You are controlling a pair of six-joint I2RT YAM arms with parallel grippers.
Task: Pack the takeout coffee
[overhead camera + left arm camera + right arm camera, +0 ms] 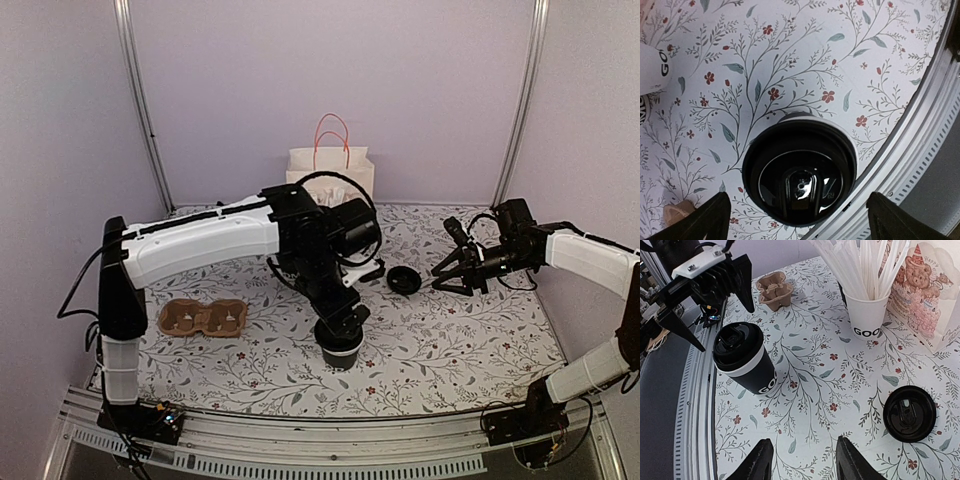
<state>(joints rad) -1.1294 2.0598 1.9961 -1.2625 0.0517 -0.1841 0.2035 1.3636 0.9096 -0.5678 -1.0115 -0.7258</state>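
The takeout coffee (pixel 340 349) is a dark paper cup with a black lid, standing upright near the table's front edge. It fills the left wrist view (pixel 800 172) and shows in the right wrist view (pixel 742 357). My left gripper (pixel 341 320) hovers straight above it, open, its fingertips (pixel 705 217) wide on either side and apart from the cup. My right gripper (pixel 448 274) is open and empty at the right, next to a loose black lid (pixel 404 280), which also shows in the right wrist view (pixel 909 413).
A brown cardboard cup carrier (pixel 203 317) lies at the left. A white paper bag (pixel 331 168) with orange handles stands at the back. A white cup of wrapped sticks (pixel 867 310) stands beside the bag. The metal rail (pixel 920 150) runs along the front edge.
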